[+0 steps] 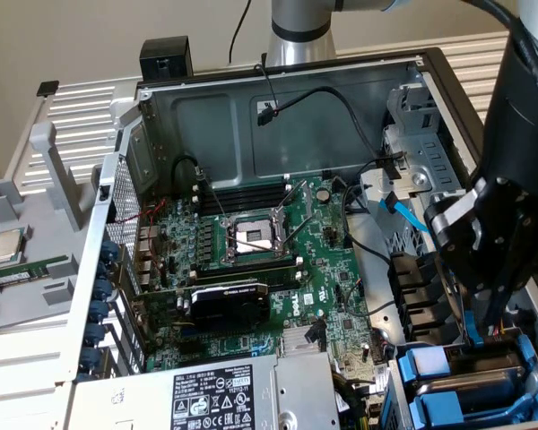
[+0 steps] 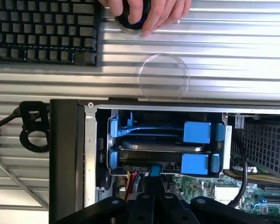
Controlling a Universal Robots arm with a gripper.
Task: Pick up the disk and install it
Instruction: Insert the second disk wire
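The pincer (image 1: 475,336), closed with nothing visibly held, sits at the drive bay (image 2: 165,109), touching the blue-framed disk (image 2: 196,163) seated inside the computer case (image 1: 278,98).

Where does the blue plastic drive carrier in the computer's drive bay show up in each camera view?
Exterior view: blue plastic drive carrier near the bottom edge toward the exterior view's right, under the black claw.
Wrist view: blue plastic drive carrier inside the bay, centre of the picture.
Shared landmark: green motherboard beside the bay.
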